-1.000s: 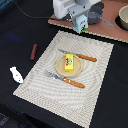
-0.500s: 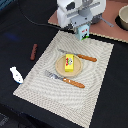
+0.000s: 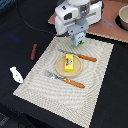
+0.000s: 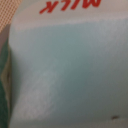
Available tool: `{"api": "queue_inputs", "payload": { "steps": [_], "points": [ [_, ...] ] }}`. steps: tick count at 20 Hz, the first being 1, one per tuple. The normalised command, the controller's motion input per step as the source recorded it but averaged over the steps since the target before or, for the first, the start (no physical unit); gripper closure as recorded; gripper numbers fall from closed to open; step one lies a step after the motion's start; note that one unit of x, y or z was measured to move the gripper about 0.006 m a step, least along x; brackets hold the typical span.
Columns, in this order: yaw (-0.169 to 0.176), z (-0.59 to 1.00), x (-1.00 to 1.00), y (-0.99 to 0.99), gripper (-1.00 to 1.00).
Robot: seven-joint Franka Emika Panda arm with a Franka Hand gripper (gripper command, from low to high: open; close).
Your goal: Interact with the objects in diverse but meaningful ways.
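Note:
My gripper hangs over the far edge of the striped placemat, shut on a light blue-and-white little box. The box fills the wrist view, with red "MILK" lettering at its edge. A yellow pack with red-white print lies on a round wooden plate in the middle of the mat, nearer than the gripper. A dark reddish-brown stick and a white scoop-like piece lie on the dark table off the mat, at the exterior view's left.
A knife with an orange handle lies beyond the plate and a fork with an orange handle lies in front of it. A bowl stands on a pinkish board at the back right.
The gripper with the box has come down and slightly nearer, toward the far edge of the mat. Nothing else has moved.

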Motion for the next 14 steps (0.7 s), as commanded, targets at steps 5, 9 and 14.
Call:
{"api": "queue_inputs", "payload": {
  "steps": [5,9,14],
  "points": [
    [-0.018,0.17,0.48,0.18,-1.00],
    [-0.021,0.20,0.47,0.17,-1.00],
    [0.003,0.40,0.07,0.01,-1.00]
  ]
}}
